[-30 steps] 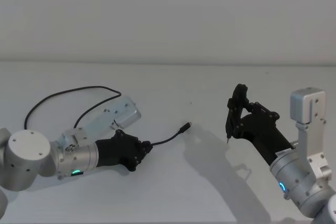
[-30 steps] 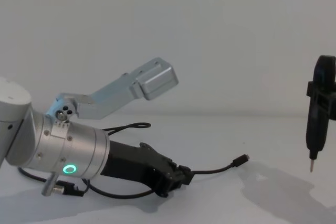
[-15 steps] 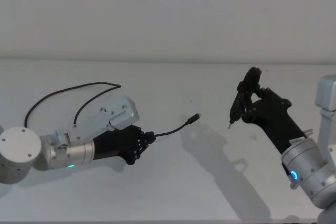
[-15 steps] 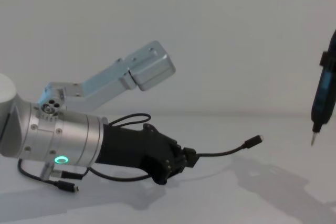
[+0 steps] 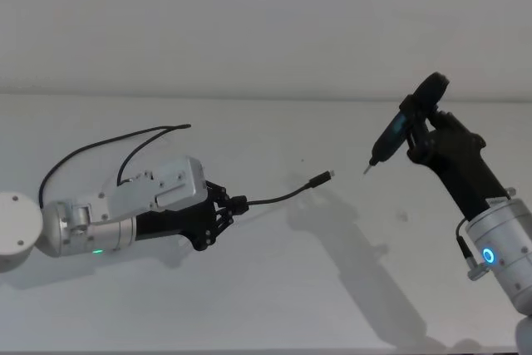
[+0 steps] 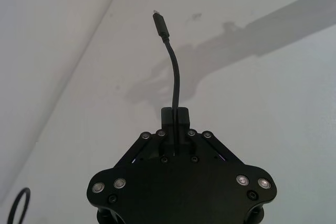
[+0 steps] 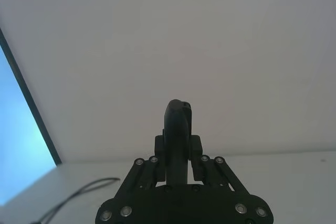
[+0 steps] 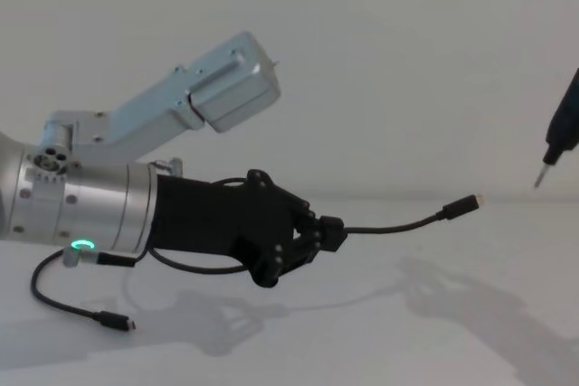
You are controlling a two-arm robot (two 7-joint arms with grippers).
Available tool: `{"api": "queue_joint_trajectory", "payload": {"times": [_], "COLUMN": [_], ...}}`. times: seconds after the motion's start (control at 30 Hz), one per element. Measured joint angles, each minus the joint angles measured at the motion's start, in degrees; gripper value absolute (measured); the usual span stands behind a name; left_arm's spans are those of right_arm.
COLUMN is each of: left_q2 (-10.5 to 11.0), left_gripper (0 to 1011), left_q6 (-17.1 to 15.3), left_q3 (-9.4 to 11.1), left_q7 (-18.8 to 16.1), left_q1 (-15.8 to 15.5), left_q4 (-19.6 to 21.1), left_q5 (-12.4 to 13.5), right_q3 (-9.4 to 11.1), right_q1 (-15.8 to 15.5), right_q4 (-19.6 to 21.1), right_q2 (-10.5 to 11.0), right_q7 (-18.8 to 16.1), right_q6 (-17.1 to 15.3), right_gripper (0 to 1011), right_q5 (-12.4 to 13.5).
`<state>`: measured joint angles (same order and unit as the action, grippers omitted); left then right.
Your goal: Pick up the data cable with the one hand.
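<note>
Left gripper [image 5: 226,205] is clamping the data cable [image 5: 278,199], plug end raised; right gripper [image 5: 422,132] is gripping a dark tool [image 5: 389,137]

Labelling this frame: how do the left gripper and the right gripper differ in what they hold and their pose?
The left gripper is shut on the thin black data cable; the right gripper is shut on a narrow dark tool with a metal tip. The left gripper reaches low and level; the right gripper sits higher up. Both are matte black.
</note>
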<state>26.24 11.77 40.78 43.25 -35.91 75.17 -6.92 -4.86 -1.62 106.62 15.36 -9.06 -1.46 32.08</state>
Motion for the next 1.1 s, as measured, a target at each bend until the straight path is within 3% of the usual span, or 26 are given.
{"api": "queue_joint_trajectory", "payload": {"times": [0.47,1.1], "left_q2": [0.83,1.16], "left_gripper": [50,51], "left_q6": [4.58,6.37], "left_q3": [0.05,0.05], "left_q7": [1.34,1.85], "left_q1": [-0.7,-0.95], "left_q4": [0.02,0.04], "left_q5": [0.57,0.78], "right_q3": [1.27,0.49], "right_q1": [1.52,1.54], "right_q4": [-0.63,0.09], "right_q2": [-2.96,-3.8], "right_q7": [-0.62,1.35], "right_q6": [-0.43,-3.22], "right_gripper": [275,275], "right_q5": [7.35,10.99]}}
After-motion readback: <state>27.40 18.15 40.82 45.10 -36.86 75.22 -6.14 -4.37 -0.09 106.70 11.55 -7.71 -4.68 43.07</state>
